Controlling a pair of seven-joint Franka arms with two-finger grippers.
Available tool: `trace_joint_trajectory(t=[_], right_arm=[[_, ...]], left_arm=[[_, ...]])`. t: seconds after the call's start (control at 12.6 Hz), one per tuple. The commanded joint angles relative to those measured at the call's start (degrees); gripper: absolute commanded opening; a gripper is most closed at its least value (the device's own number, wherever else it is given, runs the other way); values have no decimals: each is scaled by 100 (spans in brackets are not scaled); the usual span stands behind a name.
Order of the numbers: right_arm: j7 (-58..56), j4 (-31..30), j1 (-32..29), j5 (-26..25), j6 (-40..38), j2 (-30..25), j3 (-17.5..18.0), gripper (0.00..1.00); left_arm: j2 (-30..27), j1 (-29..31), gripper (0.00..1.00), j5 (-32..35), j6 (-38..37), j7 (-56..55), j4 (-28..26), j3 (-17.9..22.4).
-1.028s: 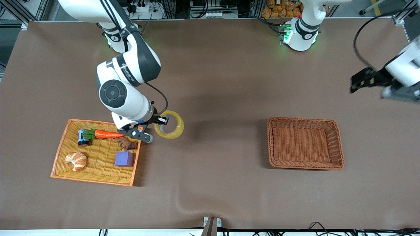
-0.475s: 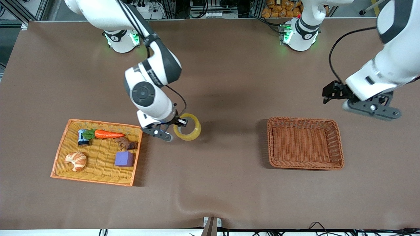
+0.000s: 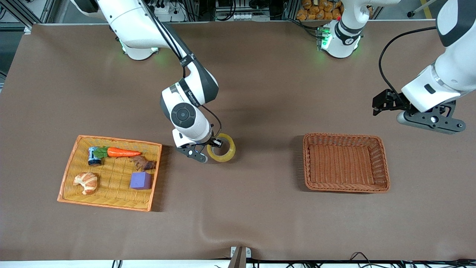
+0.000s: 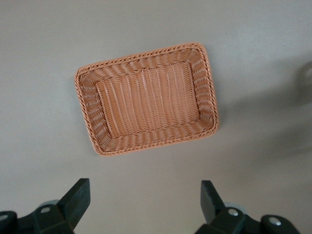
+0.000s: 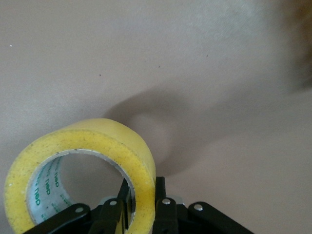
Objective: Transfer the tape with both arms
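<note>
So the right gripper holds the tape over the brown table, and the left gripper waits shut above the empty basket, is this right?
Not quite. The left gripper is open, not shut: the left wrist view shows its fingers standing wide apart near the empty basket. The rest holds: the right gripper holds the tape over the table.

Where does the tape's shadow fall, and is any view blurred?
Right wrist view: the tape, pinched by the right gripper, throws a soft shadow on the cloth; that view's corner is blurred dark. Front view: sharp. Left wrist view: basket clear, left gripper open.
</note>
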Motion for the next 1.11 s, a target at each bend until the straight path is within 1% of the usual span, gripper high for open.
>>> trace_joint_trajectory(t=[0.0, 0.08, 0.16, 0.24, 0.32, 0.4, 0.55, 0.63, 0.79, 0.95, 1.03], right_arm=[[111, 72, 210, 192, 285, 141, -51, 0], [155, 63, 237, 192, 417, 194, -52, 3], [155, 72, 255, 192, 505, 247, -43, 15], [155, 72, 316, 192, 558, 282, -51, 50], [190, 63, 334, 192, 559, 291, -52, 99], [321, 72, 308, 192, 507, 256, -52, 100], [270, 81, 211, 131, 480, 142, -104, 100], [191, 81, 37, 113, 323, 2, -122, 100], [-884, 72, -455, 104, -238, -305, -157, 100], [-1913, 54, -973, 104, -460, -490, -174, 100], [-2484, -15, -1150, 87, -582, -561, -201, 100]], left_arm=[[167, -101, 100, 101, 9, -123, 56, -32], [255, -119, 100, 57, 79, -123, 57, -50], [317, -128, 100, 31, 211, -132, 65, -67], [413, -180, 100, -30, 447, -219, 65, -172], [641, -276, 100, -127, 632, -402, 65, -251], [895, -460, 100, -154, 773, -683, 83, -295], [1282, -794, 100, -189, 1395, -1542, 83, -296], [1476, -970, 100, -242, 1625, -2008, 92, -296], [1827, -1373, 100, -242, 2213, -2773, 92, -296], [2266, -1848, 100, -216, 2863, -3643, 109, -278], [2565, -2094, 100, -198, 3066, -4074, 240, -261]])
